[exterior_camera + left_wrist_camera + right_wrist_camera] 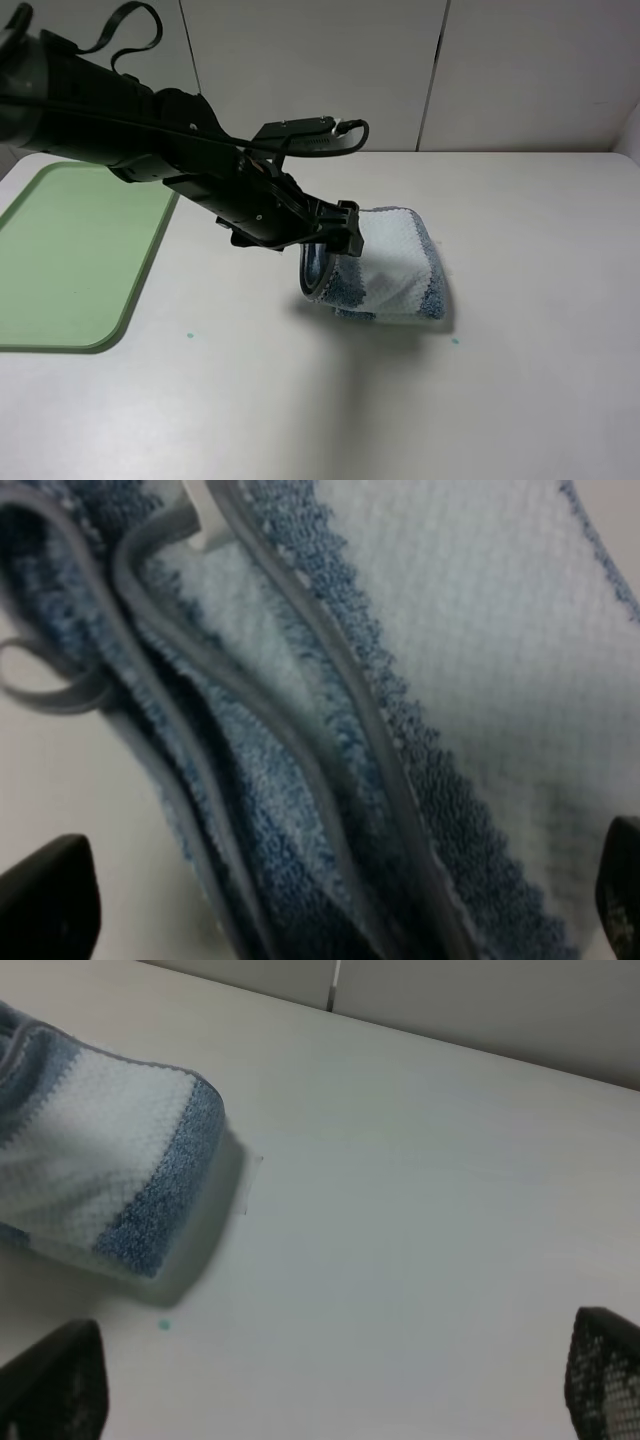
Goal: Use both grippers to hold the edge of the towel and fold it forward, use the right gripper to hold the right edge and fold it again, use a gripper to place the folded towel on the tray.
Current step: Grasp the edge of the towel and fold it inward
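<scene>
From the high camera, the folded towel lies mid-tabletop, well apart from the green tray; the left claw sits at its left end. Left wrist view: claw spread wide around the towel's grey-trimmed edge. Right wrist view: right claw wide, gripping nothing, towel nearby.

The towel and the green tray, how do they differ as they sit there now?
The towel is folded into a thick bundle with blue and white stripes; the tray is a flat, plain light-green sheet with a low rim. The towel is smaller than the tray. The left gripper is at the towel's hemmed edge, jaws open; nothing is near the tray. Both rest on the white table.
</scene>
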